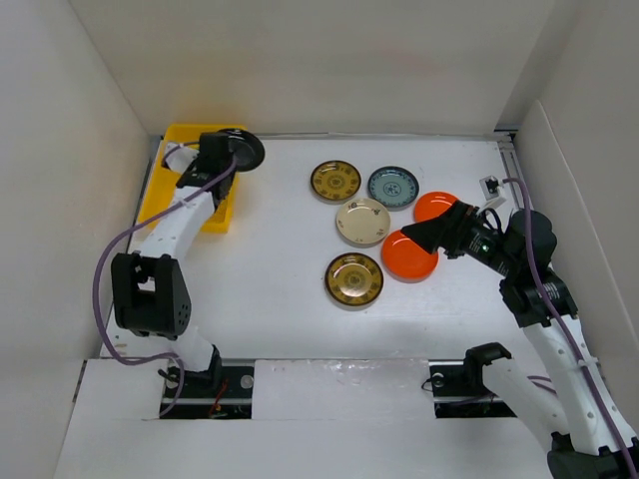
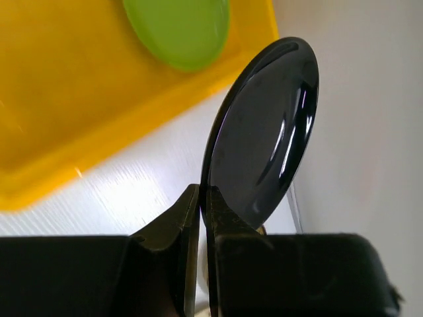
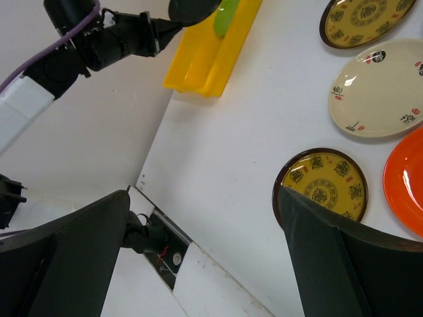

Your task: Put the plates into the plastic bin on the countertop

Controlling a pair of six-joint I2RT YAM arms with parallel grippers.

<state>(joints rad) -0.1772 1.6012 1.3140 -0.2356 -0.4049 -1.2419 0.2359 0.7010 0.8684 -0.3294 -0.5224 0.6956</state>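
Left gripper (image 2: 201, 198) clamps the black plate (image 2: 264, 132) by its rim just beside the plastic bin (image 2: 66, 99) — next it likely needs swinging over the bin and releasing — right gripper (image 3: 203, 198) gapes wide, empty.

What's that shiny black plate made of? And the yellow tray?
The black plate looks like hard glossy plastic or glazed ceramic. Bright streaks of light bounce off its smooth face, but the look alone doesn't settle which. The yellow bin looks like smooth moulded plastic: one even bright colour, a low rounded wall and a soft sheen.
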